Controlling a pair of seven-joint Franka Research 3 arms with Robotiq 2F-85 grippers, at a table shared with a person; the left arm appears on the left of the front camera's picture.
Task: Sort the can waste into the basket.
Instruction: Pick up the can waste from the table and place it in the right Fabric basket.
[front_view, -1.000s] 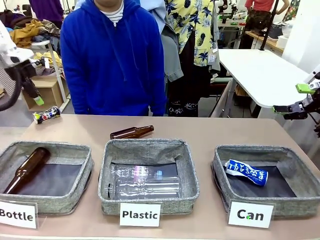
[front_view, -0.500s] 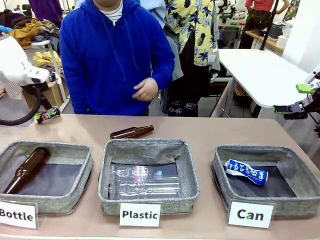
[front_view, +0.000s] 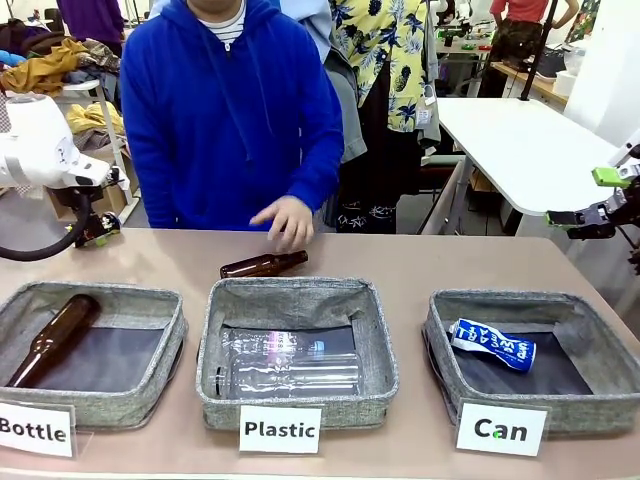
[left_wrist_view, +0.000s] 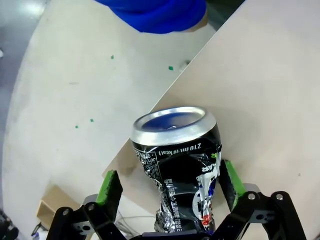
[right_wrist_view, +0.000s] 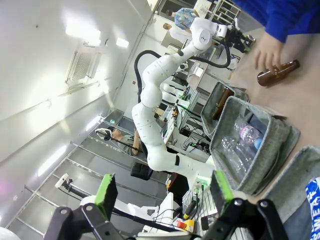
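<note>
Now, left hand (left_wrist_view: 170, 182): down at the far left edge of the bench (front_view: 400, 260), its jaws astride the black can (left_wrist_view: 175, 165). One green pad sits just beside the can's crumpled side, and the other stands off with a gap showing, so the can is not clamped.
Black can: dented, silver rim towards the wrist camera, lying right at the bench edge. From the front it shows under the white arm (front_view: 100, 229).
Right hand (right_wrist_view: 162, 192): wide apart with nothing between the pads, held off past the right end of the bench (front_view: 590, 197).
Blue-and-white can (front_view: 491, 344): lying on its side on the dark floor of the Can basket (front_view: 590, 410).
Can basket: on the right of the row, behind the white card (front_view: 500, 429) reading "Can".
Person's hand (front_view: 284, 219): lowered over the neck end of a loose brown bottle (front_view: 264, 264) on the bench. I cannot tell whether they touch.
Plastic basket (front_view: 300, 290): in the middle, with a clear bottle (front_view: 290, 365) inside.
Bottle basket (front_view: 100, 295): on the left, with another brown bottle (front_view: 55, 338) leaning against its wall.
</note>
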